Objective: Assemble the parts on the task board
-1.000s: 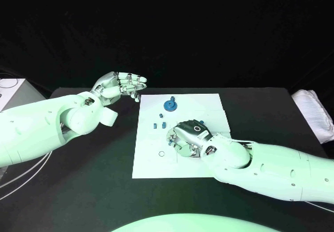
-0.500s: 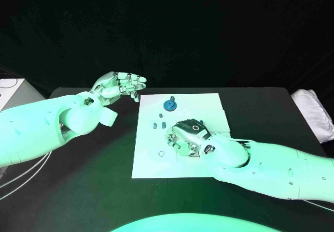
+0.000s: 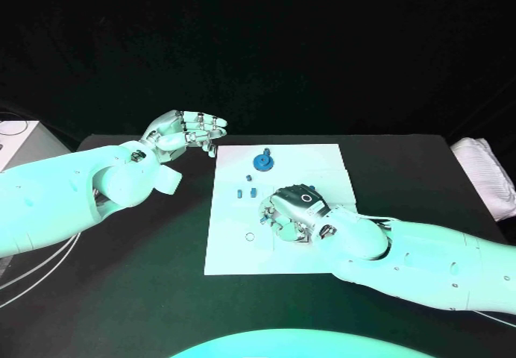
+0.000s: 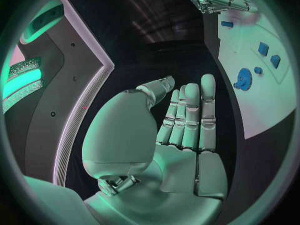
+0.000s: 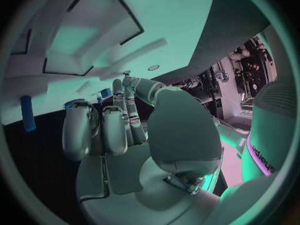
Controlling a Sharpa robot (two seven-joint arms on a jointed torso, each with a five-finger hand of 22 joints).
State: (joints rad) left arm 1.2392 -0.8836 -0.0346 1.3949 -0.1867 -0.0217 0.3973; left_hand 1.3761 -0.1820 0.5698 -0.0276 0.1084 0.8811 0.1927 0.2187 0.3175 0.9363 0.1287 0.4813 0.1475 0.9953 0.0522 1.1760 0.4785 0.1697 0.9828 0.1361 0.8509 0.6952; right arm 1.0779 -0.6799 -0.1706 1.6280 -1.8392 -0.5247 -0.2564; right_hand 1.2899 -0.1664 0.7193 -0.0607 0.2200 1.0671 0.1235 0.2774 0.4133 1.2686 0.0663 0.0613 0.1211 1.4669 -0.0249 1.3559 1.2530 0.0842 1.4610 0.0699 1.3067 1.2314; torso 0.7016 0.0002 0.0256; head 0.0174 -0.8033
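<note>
Most of the job looked unfinished to me: on the task board (image 3: 323,160) the blue gear (image 3: 263,160) sat near the far edge, and 3 little blue parts (image 3: 246,189) lay loose just nearer than the gear, with a small ring (image 3: 250,237) toward the near-left corner. The right hand (image 3: 292,212) was hunched down over the board's middle with fingers curled, though I couldn't tell if it pinched anything. The left hand (image 3: 185,133) hovered off the board's far-left corner, fingers half-curled, holding nothing.
</note>
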